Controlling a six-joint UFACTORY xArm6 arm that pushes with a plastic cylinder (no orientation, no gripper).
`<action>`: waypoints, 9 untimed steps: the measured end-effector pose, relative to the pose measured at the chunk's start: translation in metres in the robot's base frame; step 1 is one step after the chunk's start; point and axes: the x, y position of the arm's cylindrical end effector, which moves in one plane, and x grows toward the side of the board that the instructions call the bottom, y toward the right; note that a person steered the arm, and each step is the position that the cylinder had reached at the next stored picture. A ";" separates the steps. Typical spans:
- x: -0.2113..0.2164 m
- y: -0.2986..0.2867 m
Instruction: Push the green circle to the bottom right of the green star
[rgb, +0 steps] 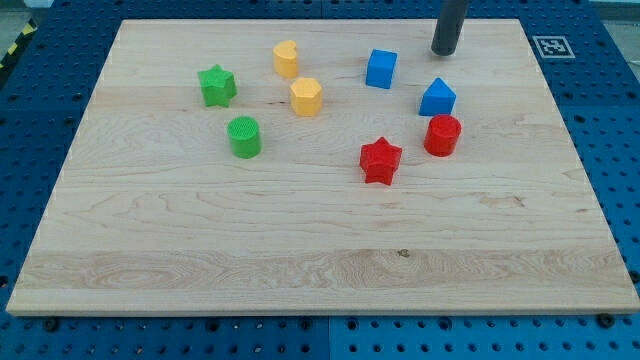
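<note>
1. My tip (444, 52): a bare dark rod end, no jaws to spread or press together, pinching nothing; resting on the wooden board (320, 260) near the view's top edge, right of centre, touching no block.
2. Nearest neighbours: blue cube (381, 69) just to the view's left of my tip; blue block with a peaked top (437, 98) below it; red cylinder (442, 135) further below, almost touching that blue block.
3. Further out: red star (380, 160) toward the view's bottom left; yellow hexagonal block (306, 97) and a second yellow block (286, 59), shape unclear, to the view's left.
4. Farthest: green circle (244, 136) and green star (217, 86), well apart from my tip, on the board's left half.
5. Key relation: green circle lying far to the view's left and somewhat below my tip, with the blue cube and the yellow hexagonal block near the straight line between.
6. Green circle already sitting below and slightly right of the green star, near but not touching.
7. Judgement: probably only a small nudge toward the view's right needed, delivered from the circle's left side; a detour likely required to clear the yellow blocks and avoid bumping the star.
</note>
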 end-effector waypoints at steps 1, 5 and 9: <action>0.000 0.000; -0.002 0.002; -0.005 0.000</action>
